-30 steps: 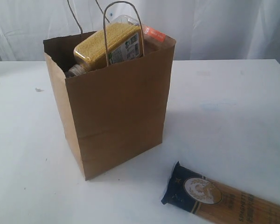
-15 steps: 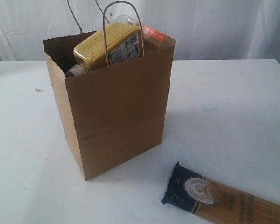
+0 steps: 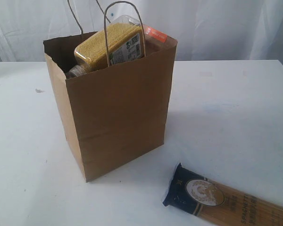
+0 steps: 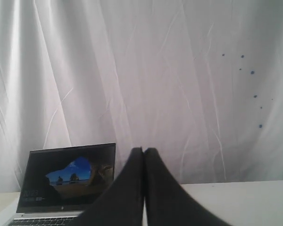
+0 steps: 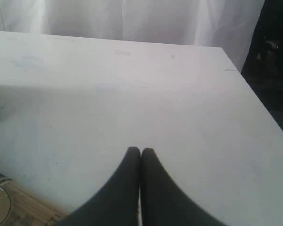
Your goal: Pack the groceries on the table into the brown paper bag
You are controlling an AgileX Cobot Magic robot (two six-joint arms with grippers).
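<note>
One pack, the spaghetti (image 3: 231,200), lies on the surface (image 3: 236,103) near the bag (image 3: 118,117); left tool (image 4: 144,149) and right tool (image 5: 140,150) are both together, empty, so open the right, grip mid-pack, insert endwise.

White table (image 3: 236,108) was seen w/ 2 items on it. Brown paper bag (image 3: 118,117) was stood upright, left of centre. Spaghetti pack (image 3: 217,197) was laid flat at front-right, apart from bag. Small dark speck (image 3: 39,90) was noted left of bag.
</note>
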